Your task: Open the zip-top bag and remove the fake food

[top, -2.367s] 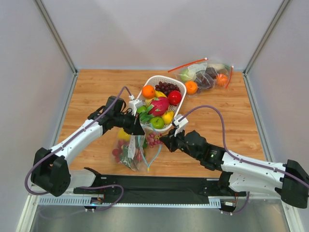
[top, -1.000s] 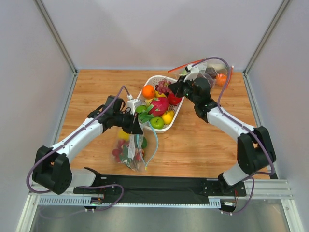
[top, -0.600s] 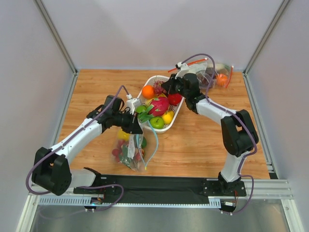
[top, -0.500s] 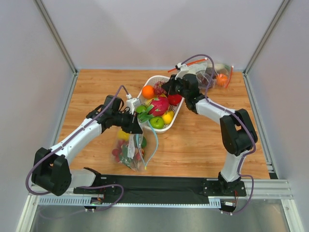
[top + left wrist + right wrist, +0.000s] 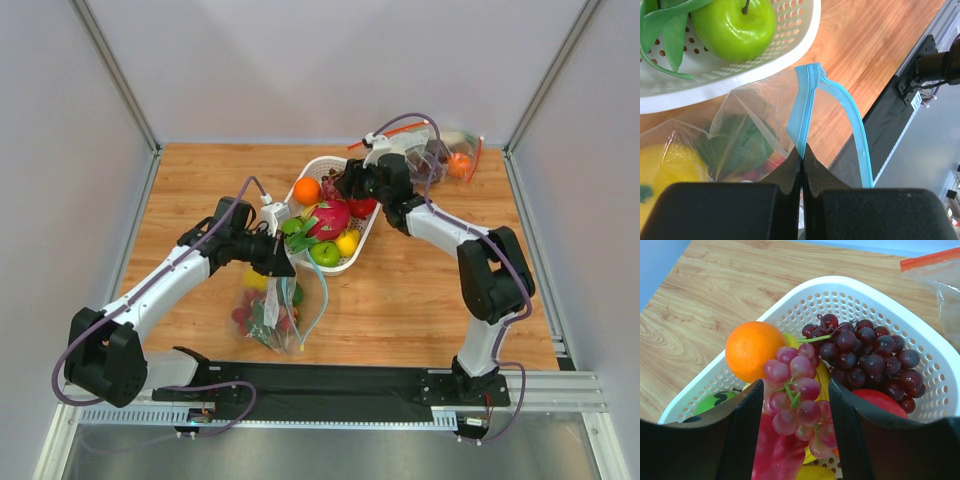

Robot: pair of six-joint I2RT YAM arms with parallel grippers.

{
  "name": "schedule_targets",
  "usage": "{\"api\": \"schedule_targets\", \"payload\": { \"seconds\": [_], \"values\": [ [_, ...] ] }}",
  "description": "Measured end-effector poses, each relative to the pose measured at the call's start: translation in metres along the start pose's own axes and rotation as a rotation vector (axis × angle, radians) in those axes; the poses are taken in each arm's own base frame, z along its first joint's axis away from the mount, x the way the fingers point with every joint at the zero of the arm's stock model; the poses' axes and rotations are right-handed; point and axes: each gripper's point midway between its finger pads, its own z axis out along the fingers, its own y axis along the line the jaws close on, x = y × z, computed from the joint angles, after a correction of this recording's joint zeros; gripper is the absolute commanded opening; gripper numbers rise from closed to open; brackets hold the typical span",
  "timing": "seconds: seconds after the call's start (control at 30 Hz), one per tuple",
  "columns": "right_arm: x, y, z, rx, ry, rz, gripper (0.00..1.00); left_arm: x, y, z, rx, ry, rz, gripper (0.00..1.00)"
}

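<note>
The clear zip-top bag [image 5: 268, 312] lies in front of the white basket [image 5: 372, 225], its teal zip strip [image 5: 806, 95] parted. My left gripper [image 5: 284, 263] [image 5: 802, 156] is shut on one side of that strip. Inside the bag I see fake food: a yellow lemon [image 5: 667, 167], a dark green fruit [image 5: 737, 145] and red strawberries [image 5: 243, 316]. My right gripper [image 5: 346, 186] [image 5: 796, 405] hovers over the basket's far end with its jaws open. A bunch of pale red grapes [image 5: 800, 390] sits between its fingers, free of both pads.
The basket [image 5: 855, 287] holds an orange [image 5: 749, 350], dark grapes [image 5: 870, 352], a pink dragon fruit [image 5: 330, 218], a green apple [image 5: 735, 22] and more. A second clear bag with a red-orange zip [image 5: 432, 155] lies at the back right. A black rail [image 5: 330, 380] runs along the near edge.
My right arm swung from near the bag to over the basket's far end, and its jaws have opened around the pale red grapes. The left gripper has kept its hold.
</note>
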Motion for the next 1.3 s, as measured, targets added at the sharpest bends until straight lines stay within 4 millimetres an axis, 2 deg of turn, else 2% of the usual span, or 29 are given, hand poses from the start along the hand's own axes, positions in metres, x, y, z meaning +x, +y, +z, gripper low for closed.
{"api": "schedule_targets", "payload": {
  "seconds": [0.1,0.2,0.43,0.53,0.6,0.67,0.77,0.9,0.97,1.13,1.3],
  "values": [
    [-0.001,-0.002,-0.005,0.017,0.008,-0.018,0.62,0.000,0.000,0.000,0.002,0.000,0.000,0.00],
    [-0.012,-0.002,-0.013,0.035,-0.011,-0.044,0.68,-0.001,-0.002,-0.001,0.003,-0.005,0.005,0.00],
    [-0.060,0.006,-0.056,0.072,-0.085,-0.146,0.69,-0.007,-0.013,-0.011,0.029,-0.043,0.038,0.00],
    [-0.076,0.020,-0.082,0.048,-0.096,-0.192,0.65,-0.009,-0.018,-0.014,0.036,-0.057,0.051,0.00],
    [-0.083,0.037,-0.100,0.002,-0.097,-0.218,0.62,-0.009,-0.019,-0.015,0.041,-0.061,0.055,0.00],
    [-0.080,0.062,-0.118,-0.072,-0.088,-0.236,0.60,-0.009,-0.020,-0.016,0.046,-0.061,0.055,0.00],
    [-0.055,0.110,-0.144,-0.239,-0.038,-0.254,0.57,-0.009,-0.021,-0.016,0.052,-0.061,0.056,0.00],
    [0.003,0.167,-0.171,-0.457,0.100,-0.243,0.54,-0.011,-0.022,-0.015,0.055,-0.066,0.061,0.00],
    [0.031,0.185,-0.181,-0.534,0.177,-0.228,0.52,-0.011,-0.021,-0.015,0.055,-0.068,0.063,0.00],
    [0.089,0.210,-0.198,-0.639,0.338,-0.185,0.45,-0.012,-0.021,-0.015,0.055,-0.071,0.064,0.00],
    [0.125,0.212,-0.194,-0.657,0.442,-0.134,0.41,-0.013,-0.023,-0.016,0.059,-0.078,0.071,0.00]
  ]
}}
